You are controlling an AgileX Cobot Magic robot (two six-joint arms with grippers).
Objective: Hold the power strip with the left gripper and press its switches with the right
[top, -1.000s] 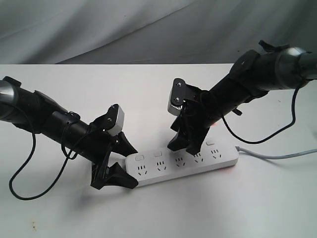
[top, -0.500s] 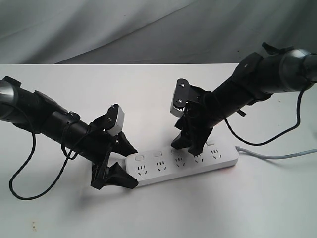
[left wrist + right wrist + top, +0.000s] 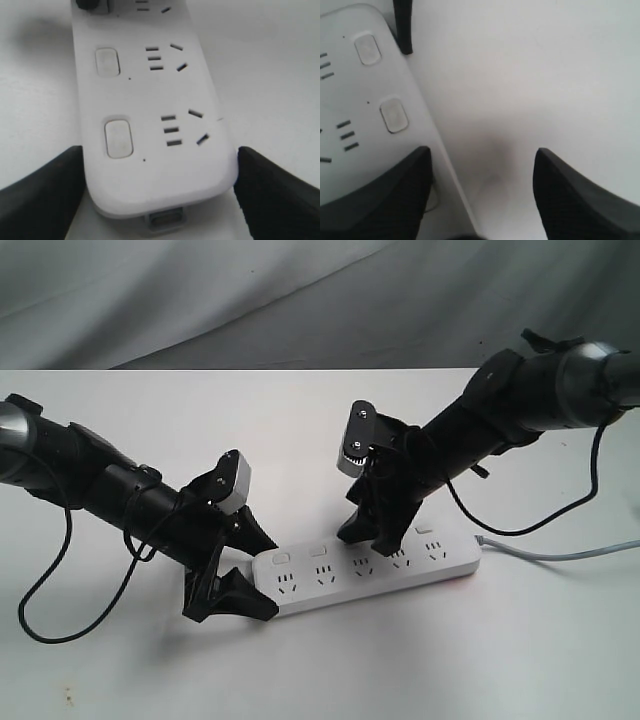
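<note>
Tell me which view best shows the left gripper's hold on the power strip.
Left wrist view: both fingers of the left gripper flank the end of the power strip, apparently touching its sides. Exterior view shows the straddle from afar, contact unclear. Right wrist view shows only one fingertip of the left gripper.

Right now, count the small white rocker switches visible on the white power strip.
3 switches: two near the left gripper, one by the cable; the right gripper may hide more.
</note>
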